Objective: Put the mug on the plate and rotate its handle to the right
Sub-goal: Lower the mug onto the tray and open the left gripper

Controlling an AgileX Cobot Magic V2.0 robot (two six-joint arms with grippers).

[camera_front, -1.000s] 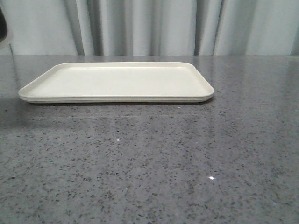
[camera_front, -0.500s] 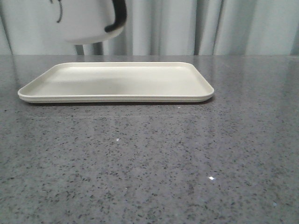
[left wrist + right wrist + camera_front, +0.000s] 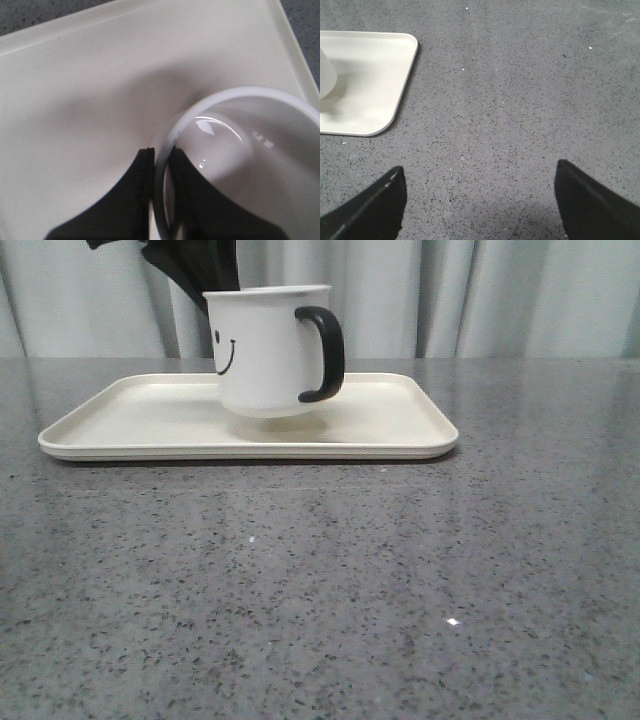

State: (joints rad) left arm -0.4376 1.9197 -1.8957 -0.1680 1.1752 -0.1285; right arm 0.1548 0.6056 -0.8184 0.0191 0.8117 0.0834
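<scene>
Lowering since earlier, mug point(image 3: 268, 350) nearing plate point(image 3: 120, 420), handle point(image 3: 324, 353) rightward

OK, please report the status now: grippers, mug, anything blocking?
Left gripper shut on mug rim, one finger inside. Right gripper open, over bare table. Mug low over plate, contact unclear; handle points right. Nothing blocking.

Left gripper point(image 3: 161, 200) clamped, right gripper point(image 3: 480, 200) spread.

Mug point(image 3: 265, 350): glossy white glazed ceramic look, black print. Handle point(image 3: 325, 353): shiny black. Plate point(image 3: 120, 425): smooth cream plastic look, faint sheen. Counter point(image 3: 330, 580): polished grey speckled stone look, reflective. Left hand point(image 3: 161, 197) fingers: matt black.
</scene>
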